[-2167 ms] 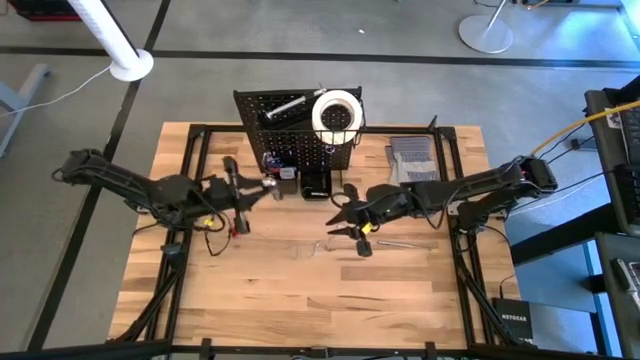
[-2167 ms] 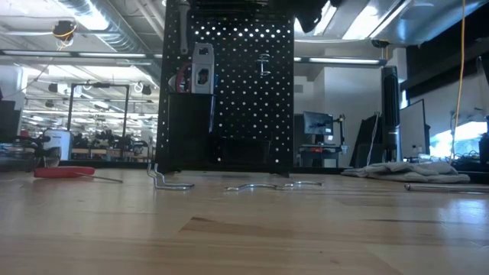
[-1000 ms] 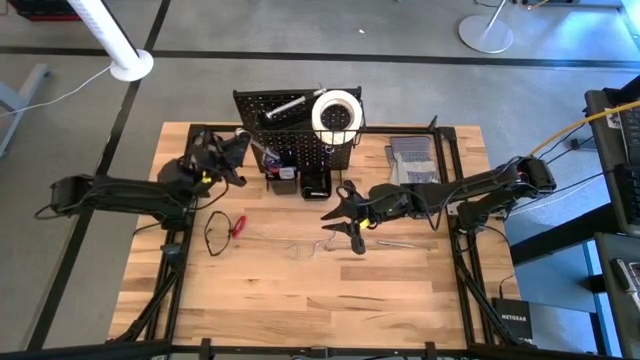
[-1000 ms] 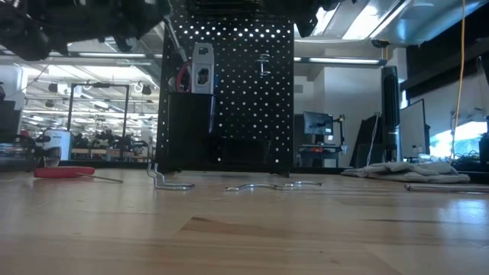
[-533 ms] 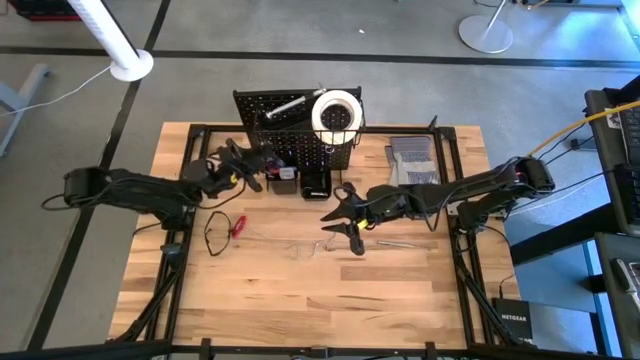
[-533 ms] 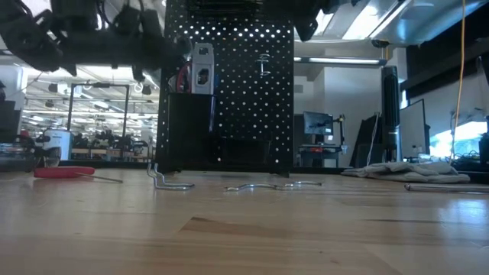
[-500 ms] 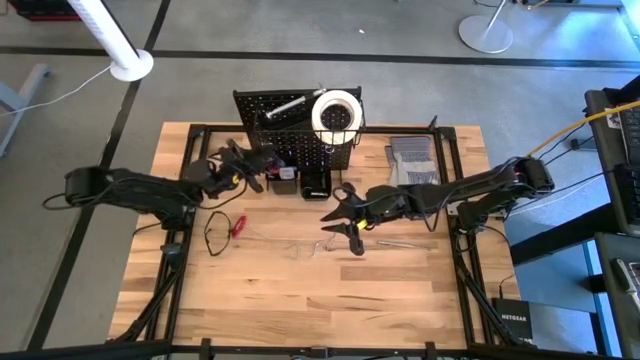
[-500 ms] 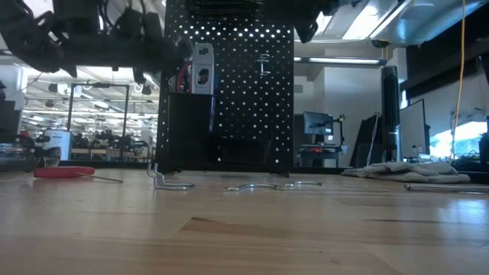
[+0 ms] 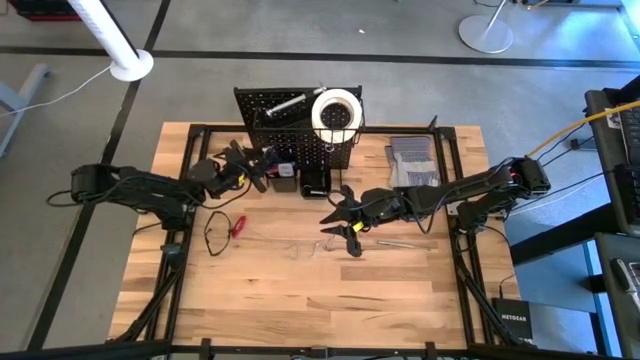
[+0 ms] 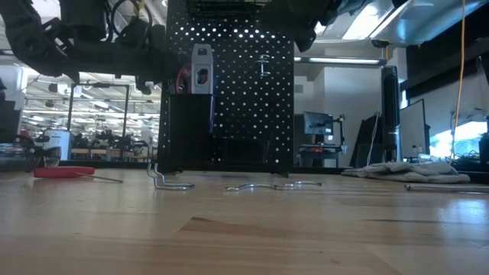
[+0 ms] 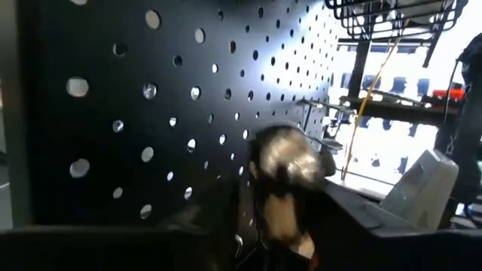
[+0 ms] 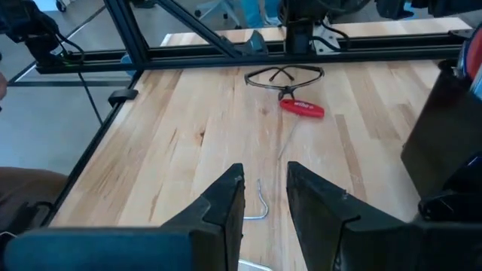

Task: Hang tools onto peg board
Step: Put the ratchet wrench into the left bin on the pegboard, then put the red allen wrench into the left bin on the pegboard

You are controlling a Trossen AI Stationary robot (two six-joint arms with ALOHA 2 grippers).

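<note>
The left gripper is up against a silver tool at the bin on the peg board — grip unclear — while the right gripper, narrowly parted and empty, is waiting in front of it.

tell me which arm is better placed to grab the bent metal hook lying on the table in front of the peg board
Right, most likely. The right gripper hovers well above the metal hook, which shows between its open fingers. The left gripper is up against the peg board, farther from it.
</note>
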